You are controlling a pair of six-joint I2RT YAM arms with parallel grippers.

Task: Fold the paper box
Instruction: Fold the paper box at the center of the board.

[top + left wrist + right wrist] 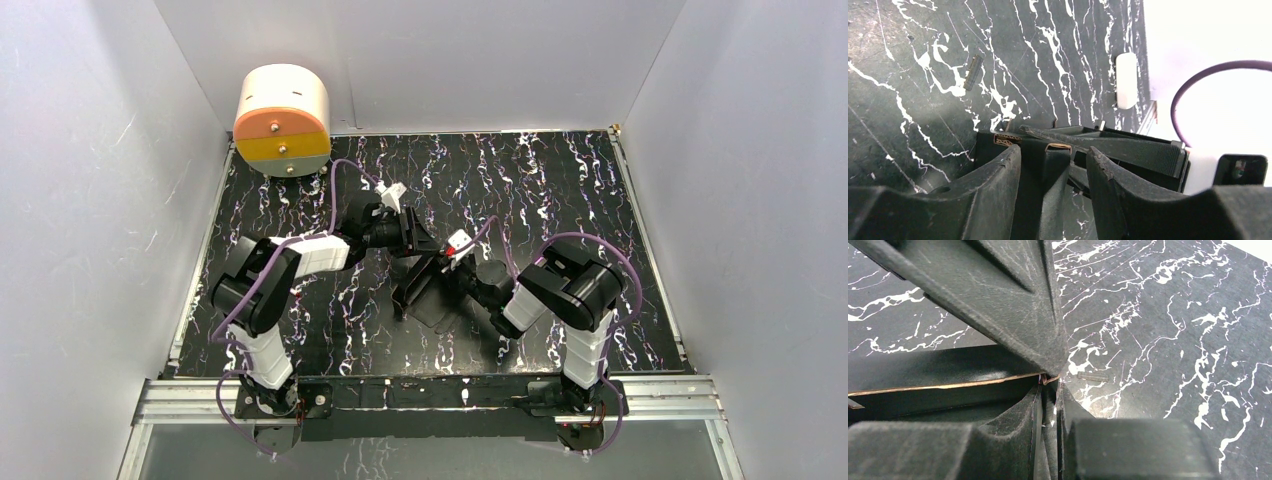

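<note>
**Paper box pinched mid-fold, thin card at risk of buckling**

Paper box [425,298] sits near the middle of the worktop [560,180], just in front of both arms, partly raised, with flaps spread flat toward the near edge. It is matte black card, thin, creased into panels, and its cut edges show a brown core in the wrist views.

The right end effector [1048,390] is closed to a narrow slit with card edges clamped in it. The left end effector [1054,152] stands moderately wide, straddling an upright wall without clamping it.

The main risk, judging from this, is that the two arms pull or twist against each other: card this thin would buckle off its creases or tear at a corner. The straddled wall could also spring back flat if the left fingers leave it unsupported. Black card against black fingers and dark marbling makes edges hard to judge.

A short dark strip [973,72] lies loose nearby; a cream-and-orange drum [282,120] sits at the back left.
</note>
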